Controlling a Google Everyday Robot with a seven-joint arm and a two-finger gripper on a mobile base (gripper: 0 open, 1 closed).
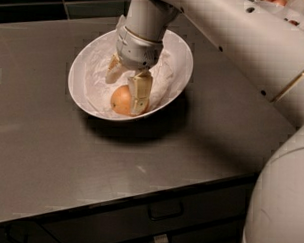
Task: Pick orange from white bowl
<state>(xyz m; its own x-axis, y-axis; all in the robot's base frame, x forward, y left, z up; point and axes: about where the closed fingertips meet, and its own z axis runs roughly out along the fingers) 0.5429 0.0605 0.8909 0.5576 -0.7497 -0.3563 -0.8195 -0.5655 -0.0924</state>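
Camera view: gripper (pixel 123 95) down in the white bowl (pixel 74 89), fingers spread either side of the orange (pixel 119 100).

Arm (pixel 220 26) comes in from far right, crosses over the counter (pixel 65 165) & bends steeply down at the wrist, so the gripper points almost straight into the bowl. Jaws fairly wide: one tan finger (pixel 113 69) on the far-left side over crumpled paper (pixel 96 71), the other overlapping the orange's right edge; can't tell if either presses on it. Orange sits on the paper at the bowl's near side, just inside the rim. Bowl is far-centre on the counter; drawer handle (pixel 165 211) below the near edge.
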